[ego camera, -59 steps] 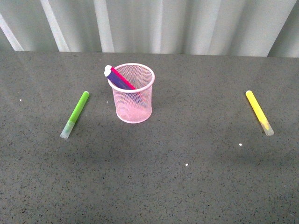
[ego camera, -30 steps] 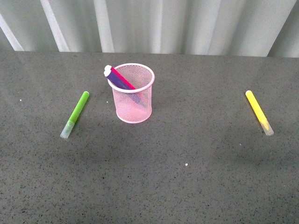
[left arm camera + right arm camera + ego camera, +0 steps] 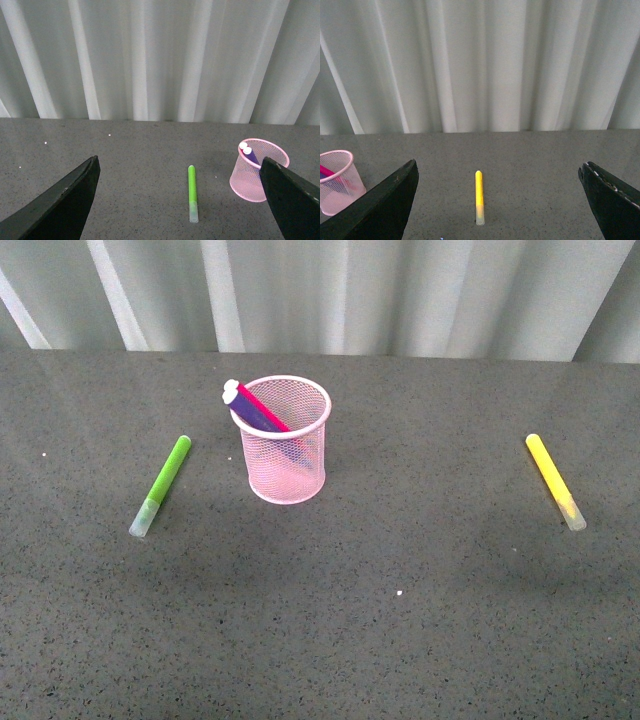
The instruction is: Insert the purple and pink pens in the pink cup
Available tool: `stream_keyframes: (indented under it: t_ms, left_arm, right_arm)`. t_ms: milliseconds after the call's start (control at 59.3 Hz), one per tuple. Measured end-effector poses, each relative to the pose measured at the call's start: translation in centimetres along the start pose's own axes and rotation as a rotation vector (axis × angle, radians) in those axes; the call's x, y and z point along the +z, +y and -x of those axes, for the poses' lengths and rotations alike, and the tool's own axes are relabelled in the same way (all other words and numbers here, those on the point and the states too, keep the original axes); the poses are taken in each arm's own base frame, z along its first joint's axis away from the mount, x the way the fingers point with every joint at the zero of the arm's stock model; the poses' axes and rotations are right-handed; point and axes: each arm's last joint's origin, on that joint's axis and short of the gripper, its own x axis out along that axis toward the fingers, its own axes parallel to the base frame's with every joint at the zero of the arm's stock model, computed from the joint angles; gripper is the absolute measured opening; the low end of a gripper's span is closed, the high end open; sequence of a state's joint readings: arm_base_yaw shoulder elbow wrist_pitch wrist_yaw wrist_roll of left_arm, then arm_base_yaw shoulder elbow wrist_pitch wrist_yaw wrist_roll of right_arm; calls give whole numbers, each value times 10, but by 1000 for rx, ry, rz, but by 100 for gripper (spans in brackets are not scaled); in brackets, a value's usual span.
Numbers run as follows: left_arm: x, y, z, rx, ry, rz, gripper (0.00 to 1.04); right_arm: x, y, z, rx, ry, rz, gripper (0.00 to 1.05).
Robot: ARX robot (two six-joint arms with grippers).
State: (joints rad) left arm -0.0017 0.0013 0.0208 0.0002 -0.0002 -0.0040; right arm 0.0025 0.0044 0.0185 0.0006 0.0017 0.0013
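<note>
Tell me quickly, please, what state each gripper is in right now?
Left gripper: open, holding nothing.
Right gripper: open, holding nothing.

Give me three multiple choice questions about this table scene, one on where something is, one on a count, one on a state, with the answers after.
1. Where does the lime-green pen lie, seen from the front?
A. Left of the pink cup
B. Right of the cup
C. Inside the cup

2. How many pens lie flat on the table?
A. One
B. Two
C. Four

3. What state are the purple and pink pens in?
A. Lying beside the cup
B. Held by an end effector
C. Leaning inside the cup

Answers:
1. A, the green pen sits on the table to the cup's left.
2. B, only the green pen and the yellow pen lie flat.
3. C, both slant against the rim, and the left end effector and right end effector are open and hold nothing.
</note>
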Motion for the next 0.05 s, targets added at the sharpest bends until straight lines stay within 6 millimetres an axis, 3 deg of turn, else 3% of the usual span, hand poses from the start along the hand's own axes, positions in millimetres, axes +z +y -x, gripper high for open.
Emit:
stream_keyframes:
  t_ms: [51]
  left_arm:
    - [0,0,0,0,0,0,98]
  right_arm:
    - [0,0,0,0,0,0,98]
